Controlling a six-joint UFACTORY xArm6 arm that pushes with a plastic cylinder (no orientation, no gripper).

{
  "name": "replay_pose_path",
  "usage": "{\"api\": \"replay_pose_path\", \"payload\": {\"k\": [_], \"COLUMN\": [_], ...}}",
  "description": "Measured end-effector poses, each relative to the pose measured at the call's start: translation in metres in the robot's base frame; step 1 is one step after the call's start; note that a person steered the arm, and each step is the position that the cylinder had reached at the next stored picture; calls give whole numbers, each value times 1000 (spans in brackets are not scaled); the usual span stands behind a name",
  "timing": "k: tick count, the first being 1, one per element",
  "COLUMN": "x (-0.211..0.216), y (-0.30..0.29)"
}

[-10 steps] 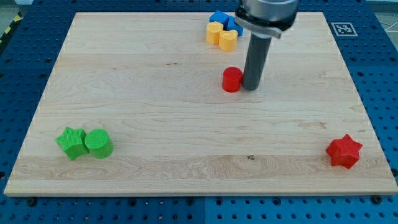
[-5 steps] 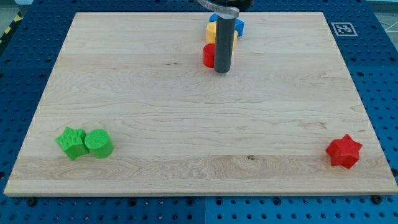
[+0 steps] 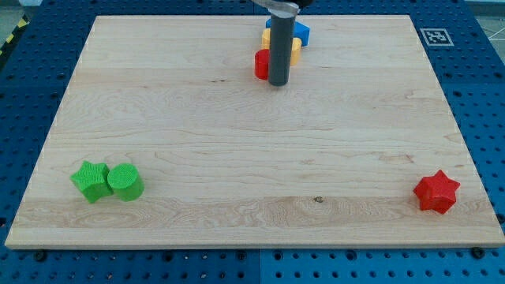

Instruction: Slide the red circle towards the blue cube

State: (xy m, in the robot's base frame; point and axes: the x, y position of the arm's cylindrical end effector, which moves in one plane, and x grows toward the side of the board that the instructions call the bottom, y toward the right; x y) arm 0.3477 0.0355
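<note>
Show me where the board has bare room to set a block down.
Bare: the wide middle between the green pair, the red star and my tip. Crowded: the view's top centre, where the red circle, yellow blocks and blue cube cluster by my tip.

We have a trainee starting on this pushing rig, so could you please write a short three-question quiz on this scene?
1. True or false: my tip is at the red star.
2. Which block lies directly beside the green star? A) red circle B) green circle C) blue cube
3. Fill in: the red circle shows on the view's ____ side of the rod.

Key
1. False: the tip is next to the red circle near the view's top; the red star sits alone at the bottom right.
2. B: the green circle is up against it at the bottom left.
3. Left: the rod hides part of it, and of the yellow blocks and blue cube beyond.
</note>
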Motion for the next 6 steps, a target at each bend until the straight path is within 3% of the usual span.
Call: {"api": "replay_pose_path", "payload": {"k": [1, 4, 6], "x": [-38, -23, -64], "y": [0, -67, -73]}}
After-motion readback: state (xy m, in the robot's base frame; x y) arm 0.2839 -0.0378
